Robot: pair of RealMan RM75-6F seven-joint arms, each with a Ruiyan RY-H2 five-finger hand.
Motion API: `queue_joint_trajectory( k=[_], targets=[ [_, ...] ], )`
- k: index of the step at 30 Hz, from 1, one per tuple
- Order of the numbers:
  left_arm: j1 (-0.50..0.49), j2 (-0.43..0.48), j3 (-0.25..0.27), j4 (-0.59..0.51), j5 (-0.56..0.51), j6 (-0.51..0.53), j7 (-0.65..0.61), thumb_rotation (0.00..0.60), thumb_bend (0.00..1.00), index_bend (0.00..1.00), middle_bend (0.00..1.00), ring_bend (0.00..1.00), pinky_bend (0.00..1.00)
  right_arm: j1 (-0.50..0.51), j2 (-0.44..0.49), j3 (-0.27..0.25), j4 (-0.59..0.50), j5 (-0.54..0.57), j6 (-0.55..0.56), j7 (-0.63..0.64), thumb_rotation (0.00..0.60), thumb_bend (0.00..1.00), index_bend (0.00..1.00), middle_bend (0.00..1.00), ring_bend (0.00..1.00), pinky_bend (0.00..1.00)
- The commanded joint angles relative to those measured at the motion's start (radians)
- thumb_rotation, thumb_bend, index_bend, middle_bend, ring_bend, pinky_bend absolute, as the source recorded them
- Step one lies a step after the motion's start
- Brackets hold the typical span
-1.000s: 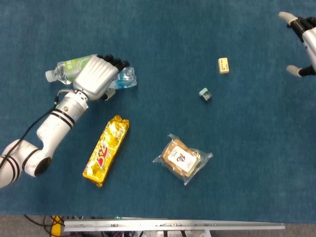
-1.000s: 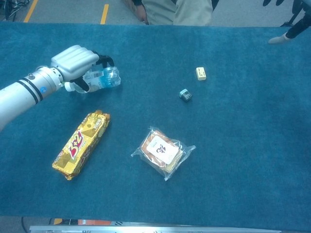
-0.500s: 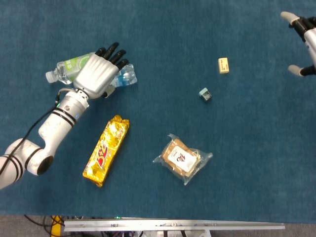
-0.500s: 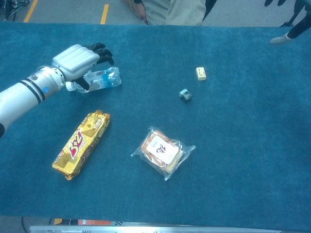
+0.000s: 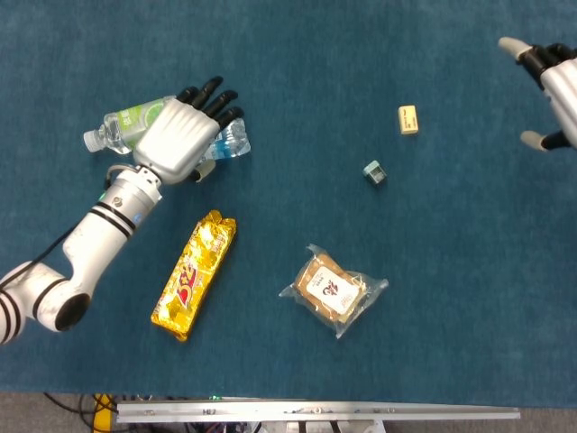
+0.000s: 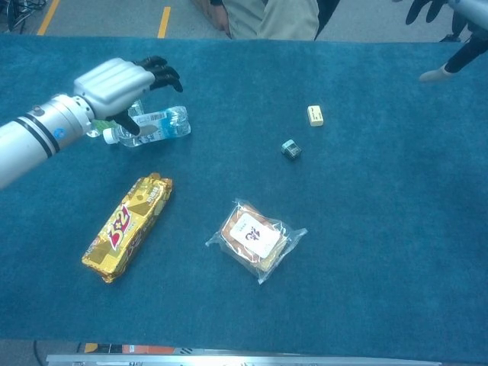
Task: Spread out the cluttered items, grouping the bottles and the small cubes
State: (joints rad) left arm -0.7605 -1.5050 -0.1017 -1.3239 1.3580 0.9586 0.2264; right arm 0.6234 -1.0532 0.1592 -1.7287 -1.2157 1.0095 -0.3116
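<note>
Lifted since a second ago: left hand (image 6: pixel 122 80), fingers now spread, released above two clear plastic bottles (image 6: pixel 156 124) grouped at ten o'clock. Right hand (image 5: pixel 552 86) open, empty, nearing yellow cube (image 5: pixel 407 119) and grey cube (image 5: pixel 374 172).

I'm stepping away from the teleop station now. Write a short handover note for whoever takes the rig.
Left hand: open, raised over the two bottles, holding nothing.
Right hand: open, at the table's far right edge, holding nothing.
Blue-label bottle and green-label bottle lie together at far left: grouped.
Yellow cube and grey cube sit apart at right centre: bring them together.
Gold snack bar and clear cookie pack lie nearer, separate.
</note>
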Motion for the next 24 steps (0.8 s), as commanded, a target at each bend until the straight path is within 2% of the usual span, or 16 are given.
queue_joint_trajectory(
  k=[1, 14, 19, 24],
  targets=[
    [0.019, 0.024, -0.018, -0.032, -0.019, 0.032, 0.001, 0.600, 0.26, 0.20, 0.15, 0.04, 0.22, 0.006, -0.001, -0.011, -0.009, -0.018, -0.007, -0.018, 0.600, 0.00, 0.20, 0.35, 0.32, 0.47],
    [0.127, 0.157, -0.047, -0.154, -0.069, 0.165, -0.034, 0.600, 0.26, 0.20, 0.15, 0.05, 0.22, 0.042, -0.068, -0.052, -0.027, -0.038, -0.040, -0.163, 0.600, 0.01, 0.20, 0.36, 0.32, 0.47],
    [0.172, 0.215, -0.033, -0.189, -0.023, 0.223, -0.084, 0.600, 0.26, 0.20, 0.16, 0.05, 0.22, 0.059, -0.115, -0.063, -0.020, -0.042, -0.055, -0.201, 0.600, 0.01, 0.20, 0.36, 0.32, 0.47],
    [0.216, 0.276, 0.002, -0.219, 0.045, 0.271, -0.125, 0.600, 0.26, 0.20, 0.16, 0.05, 0.22, 0.083, -0.165, -0.069, -0.010, -0.024, -0.079, -0.247, 0.600, 0.01, 0.20, 0.36, 0.32, 0.47]
  ],
)
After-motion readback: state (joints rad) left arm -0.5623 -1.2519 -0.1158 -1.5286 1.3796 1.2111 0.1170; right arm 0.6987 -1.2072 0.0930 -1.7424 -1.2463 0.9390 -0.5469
